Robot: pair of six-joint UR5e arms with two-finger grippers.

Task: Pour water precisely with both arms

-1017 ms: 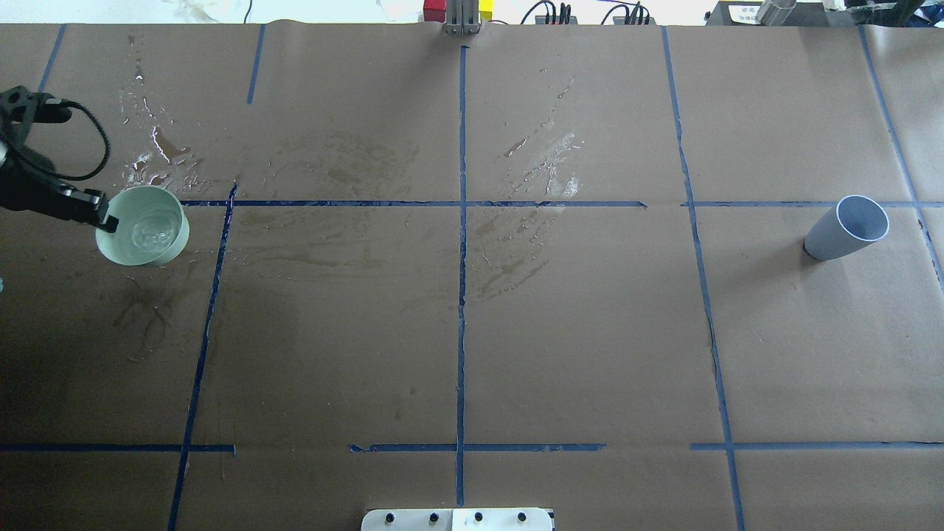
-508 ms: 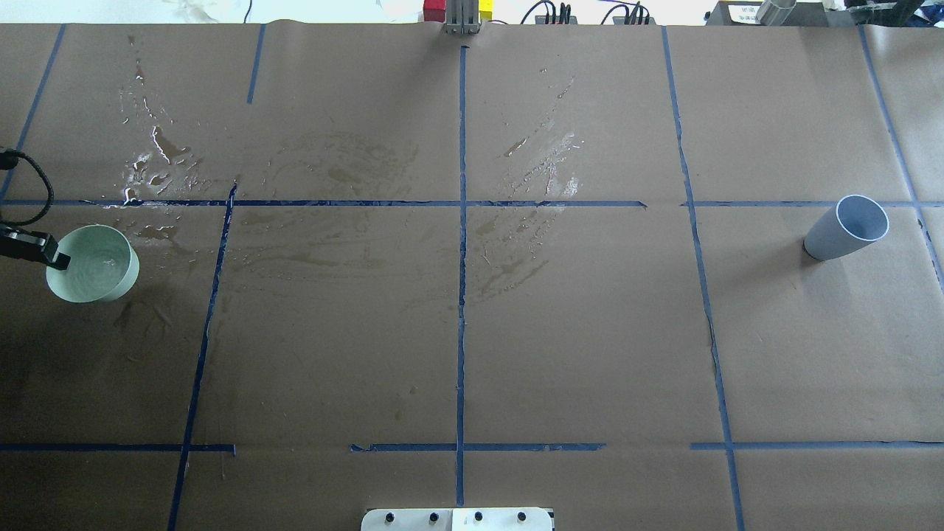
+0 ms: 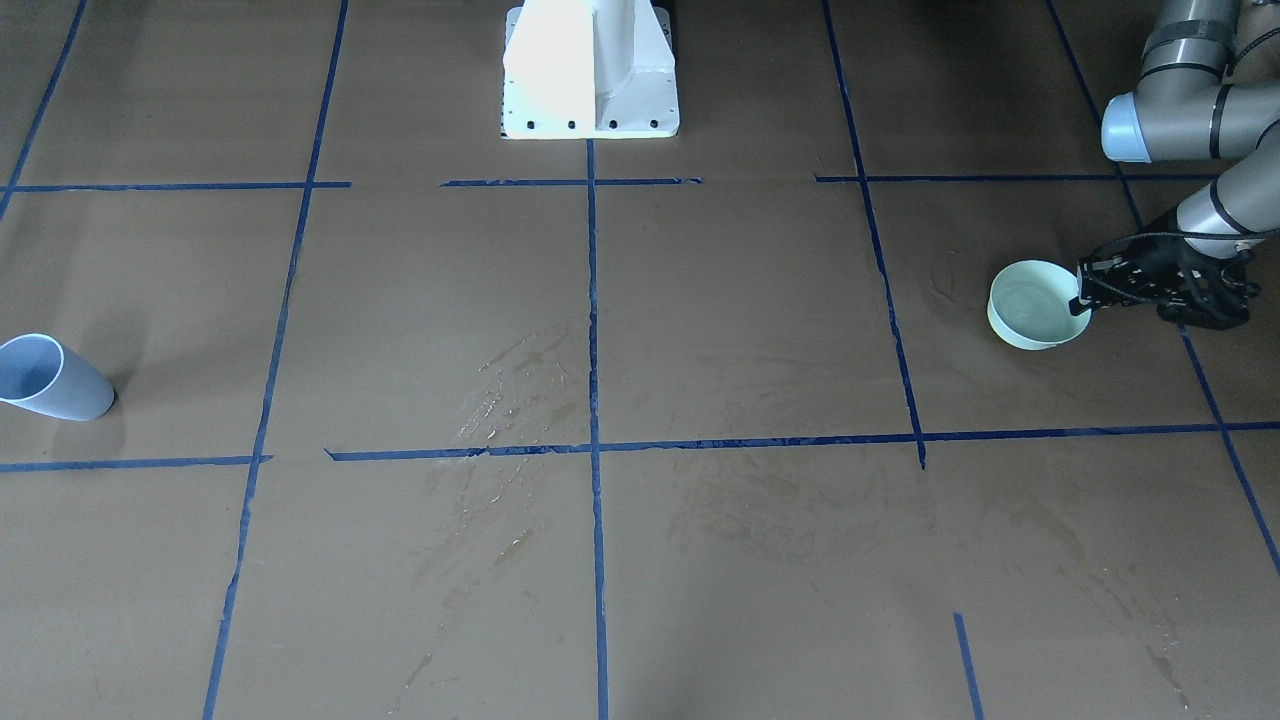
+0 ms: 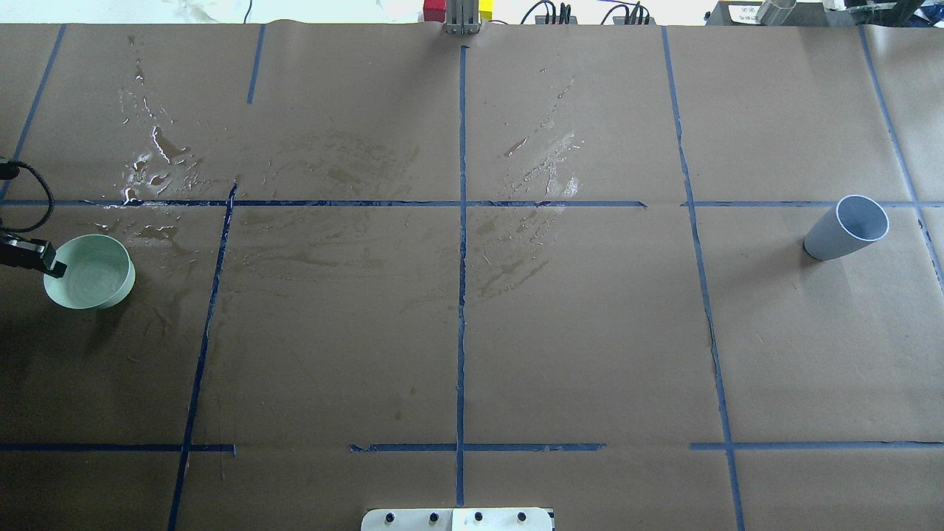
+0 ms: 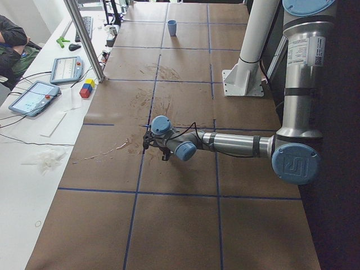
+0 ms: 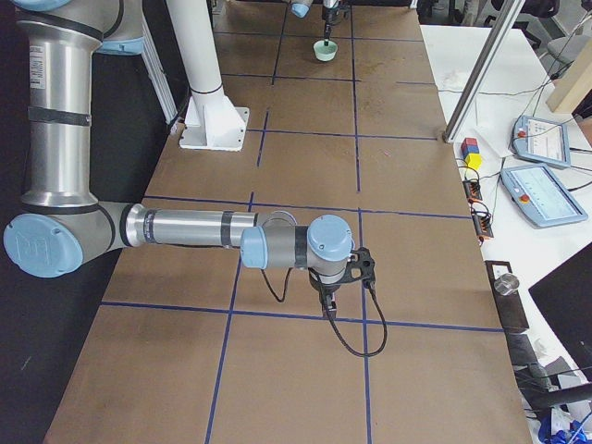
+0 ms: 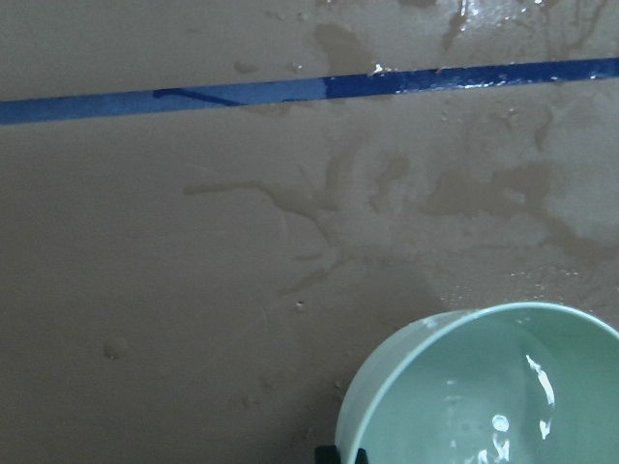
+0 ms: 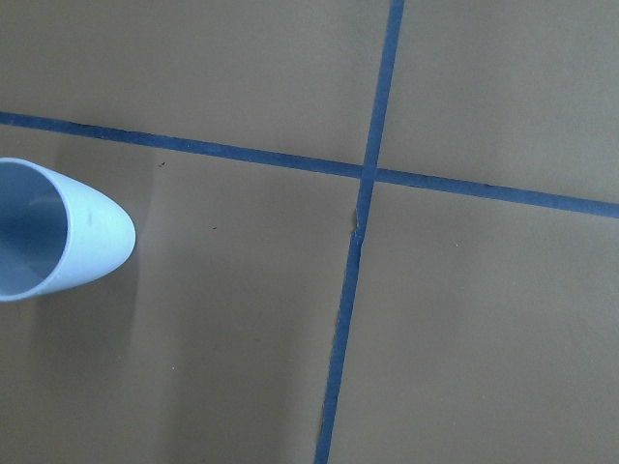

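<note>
My left gripper [image 3: 1085, 300] is shut on the rim of a pale green bowl [image 4: 90, 271] at the table's left edge. The bowl [image 3: 1035, 305] is upright, at or just above the paper. The water [image 7: 537, 387] in it shows as faint glints. Two fingertips pinch the near rim in the left wrist view. A blue-grey cup [image 4: 848, 228] stands alone at the far right, also in the right wrist view [image 8: 53, 242]. My right gripper [image 6: 335, 294] shows only in the exterior right view, beside the cup's area; I cannot tell whether it is open or closed.
Brown paper with a blue tape grid covers the table. Wet patches [image 4: 158, 166] lie behind the bowl and near the centre line [image 4: 546, 162]. The white pedestal [image 3: 590, 70] stands at the robot's edge. Coloured blocks [image 4: 453, 9] and cables sit at the far edge.
My left gripper has carried the green bowl leftwards and towards the robot's side, off the wet patch, with most of the move in the first half second. The cup has not moved.
</note>
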